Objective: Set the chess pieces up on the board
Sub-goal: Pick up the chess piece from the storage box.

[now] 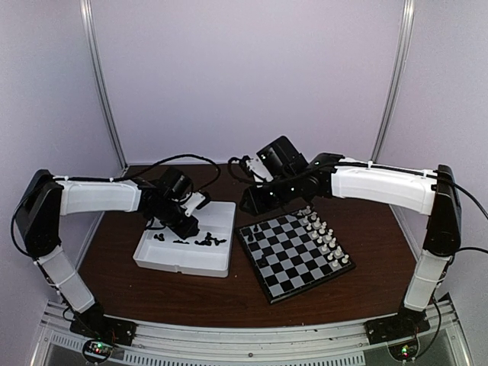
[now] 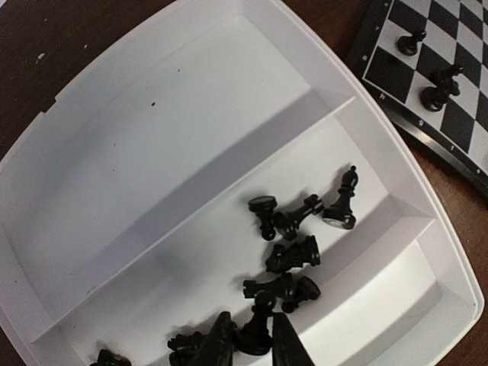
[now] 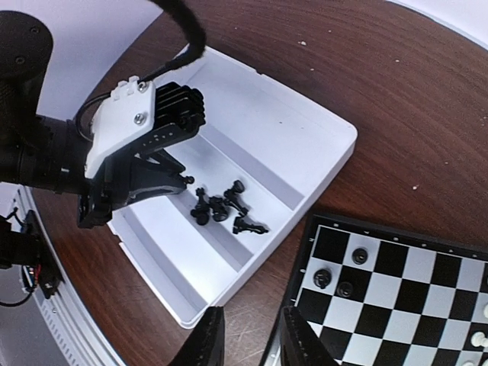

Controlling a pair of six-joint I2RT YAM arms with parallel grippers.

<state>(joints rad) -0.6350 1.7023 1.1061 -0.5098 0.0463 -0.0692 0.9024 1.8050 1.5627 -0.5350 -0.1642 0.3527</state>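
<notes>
Dark brown wooden table (image 1: 152, 293) carries everything, with the 2 arm bases bolted at its near edge. Just beyond them, side by side and nearly touching, sit a white partitioned plastic tray (image 1: 217, 221) on the left and a small black-and-grey checkered chessboard (image 1: 293, 267) on the right.

In the tray's middle compartment the left gripper (image 2: 252, 335) is clenched on a single black piece (image 2: 256, 328). The piece is tipped over between the fingertips, head pointing out away from the gripper. Beside it, a heap of tiny black plastic chess pieces (image 2: 293, 252) lies mostly tumbled sideways.

The board lies to the robot's right of this grip, just past the tray's right-hand rim. 3 black pieces (image 3: 343, 276) already sit on squares at the corner nearest the tray. The right gripper (image 3: 245, 335) hangs above the seam between tray and board, jaws apart with nothing between them.

The coming move probably belongs to the left arm: lift clear of the partition wall, then carry rightward. The right arm is nearer the board but empty, and it hangs close to that path.

Farther off, small white pieces (image 1: 324, 238) line the board's far-right edge. Behind them rise pale lilac walls (image 1: 244, 76).
</notes>
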